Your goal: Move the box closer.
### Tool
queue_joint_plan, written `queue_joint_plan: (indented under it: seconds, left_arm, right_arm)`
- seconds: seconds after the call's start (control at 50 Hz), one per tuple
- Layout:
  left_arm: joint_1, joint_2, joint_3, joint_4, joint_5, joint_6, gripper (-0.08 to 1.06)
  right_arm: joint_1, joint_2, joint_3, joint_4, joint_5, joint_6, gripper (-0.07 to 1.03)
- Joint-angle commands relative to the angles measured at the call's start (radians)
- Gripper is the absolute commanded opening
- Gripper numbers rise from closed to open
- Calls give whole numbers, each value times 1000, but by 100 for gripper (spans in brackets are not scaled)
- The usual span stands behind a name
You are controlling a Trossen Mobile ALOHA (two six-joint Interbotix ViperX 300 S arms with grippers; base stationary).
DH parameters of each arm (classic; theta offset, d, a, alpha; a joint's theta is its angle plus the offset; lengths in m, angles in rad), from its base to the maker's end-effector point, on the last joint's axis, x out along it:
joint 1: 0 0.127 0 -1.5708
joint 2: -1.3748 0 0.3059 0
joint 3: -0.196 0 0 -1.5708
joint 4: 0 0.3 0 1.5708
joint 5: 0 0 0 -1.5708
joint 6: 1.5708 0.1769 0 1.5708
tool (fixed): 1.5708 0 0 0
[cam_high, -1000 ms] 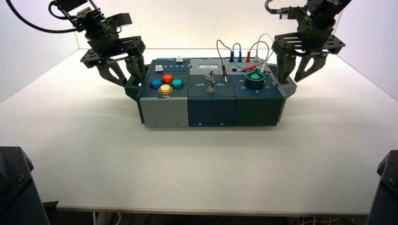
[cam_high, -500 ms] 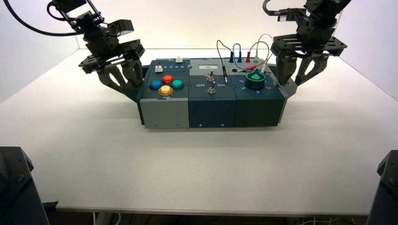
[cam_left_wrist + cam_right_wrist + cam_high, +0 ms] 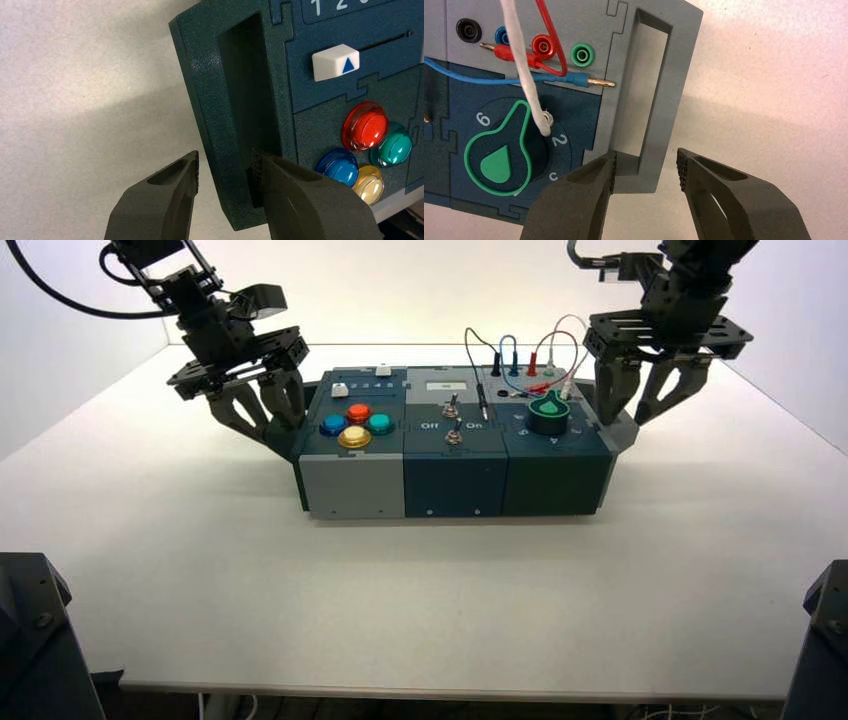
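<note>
The box (image 3: 455,475), dark teal and grey, stands across the middle of the table. My left gripper (image 3: 265,418) is open astride its teal left handle (image 3: 200,100). In the left wrist view this gripper (image 3: 226,170) has one pad inside the handle's slot against the bar, the other outside with a gap. My right gripper (image 3: 628,412) is open astride the grey right handle (image 3: 669,100). In the right wrist view that gripper (image 3: 647,170) has one finger at the slot's end and the other clear outside. Four round buttons (image 3: 365,125) and a green knob (image 3: 499,160) show on top.
The white table (image 3: 400,590) stretches wide in front of the box, with white walls behind and at both sides. Red, blue and white wires (image 3: 540,350) arch over the box's back right. Dark robot parts (image 3: 30,640) fill both near corners.
The box has shifted a little to the right and slightly nearer. Both grippers moved with it at the handles, and the left jaws stayed open.
</note>
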Motion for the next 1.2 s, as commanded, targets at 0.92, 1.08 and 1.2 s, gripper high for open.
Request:
queue_joint_plan:
  seconds: [0.92,1.08,1.2]
  left_arm:
    - [12,-6,-28,2,25,2,59]
    - [9,-28,-17,3,55,-8,59]
    - [9,-34,-14,3,55,-9,59]
  right_arm:
    - [104,49,11,2,32,69,62]
    - [107,37,23,2,77,87,62]
    - [109,28,37,6,87,92,62]
